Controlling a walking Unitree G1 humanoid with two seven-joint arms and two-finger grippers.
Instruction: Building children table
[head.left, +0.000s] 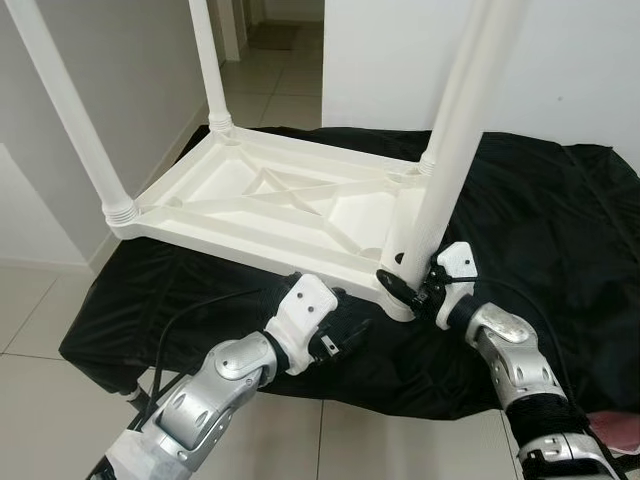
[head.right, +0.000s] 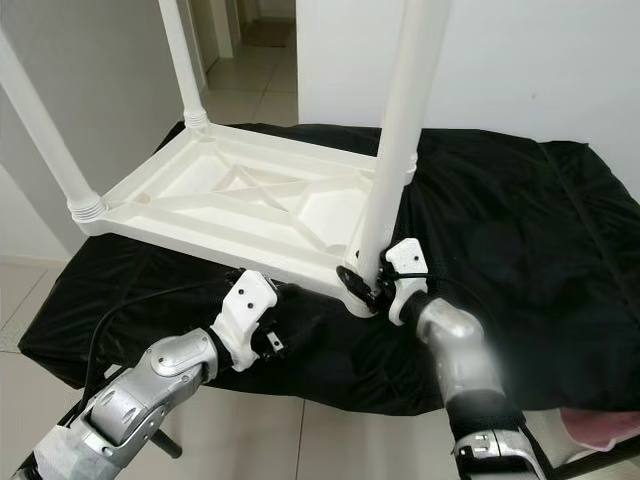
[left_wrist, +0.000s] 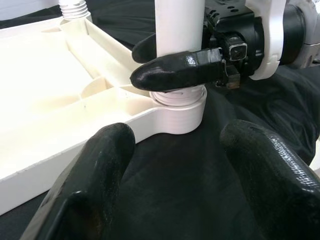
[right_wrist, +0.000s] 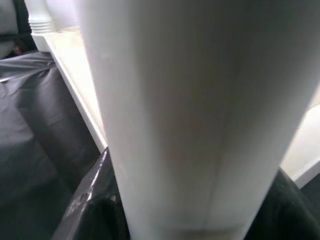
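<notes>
The right gripper (head.left: 405, 283) is clamping the near-right table leg (head.left: 447, 170) just above its base, one black finger (left_wrist: 175, 70) wrapping across the front of the white tube and the other showing behind it. In the right wrist view that leg (right_wrist: 200, 120) is standing so close to the lens that little else is sharp. The leg is sitting upright in the round corner socket (left_wrist: 179, 114) of the tabletop; a few threads seem to be showing at the joint, though the finger is covering most of it.

The left gripper (left_wrist: 175, 190) is hovering with its fingers spread apart and holding nothing, pointing at that same corner from the near side and staying clear of the plastic. In the head views its white wrist housing (head.left: 305, 320) is lying over the black cloth just beside the table's near edge.

The white children's table (head.left: 270, 210) is lying upside down on a surface draped in black cloth (head.left: 560, 230), its ribbed underside facing up. Three other legs are standing in the remaining corners: near-left leg (head.left: 70, 120), far-left leg (head.left: 208, 65) and far-right leg (head.left: 470, 60). Pale floor tiles (head.left: 30, 320) are surrounding the draped surface, with a white wall (head.left: 570, 60) behind.
</notes>
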